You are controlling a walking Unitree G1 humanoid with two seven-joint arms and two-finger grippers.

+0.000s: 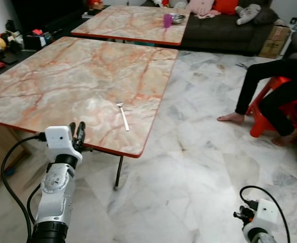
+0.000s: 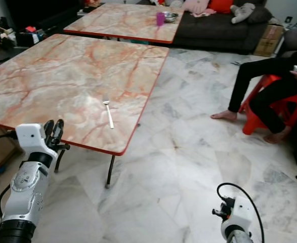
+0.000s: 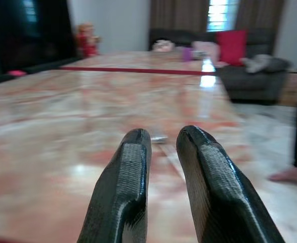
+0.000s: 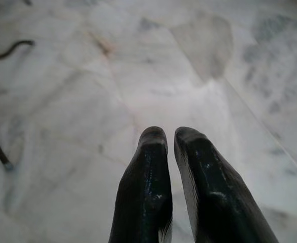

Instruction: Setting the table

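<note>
A metal fork [image 1: 123, 115] lies alone on the near marble-patterned table [image 1: 62, 76], close to its front right corner, handle towards me. My left gripper [image 1: 77, 132] hovers at the table's front edge, just short of the fork and to its left. Its fingers [image 3: 128, 172] are slightly open with nothing between them, and the fork [image 3: 160, 138] shows blurred beyond the tips in the left wrist view. My right gripper [image 4: 169, 135] hangs low over the floor, shut and empty.
A second table [image 1: 133, 23] behind carries a purple cup [image 1: 167, 20] and a metal bowl [image 1: 177, 18]. A dark sofa [image 1: 224, 30] stands at the back. A person [image 1: 274, 91] sits on a red chair at the right, with marble floor between.
</note>
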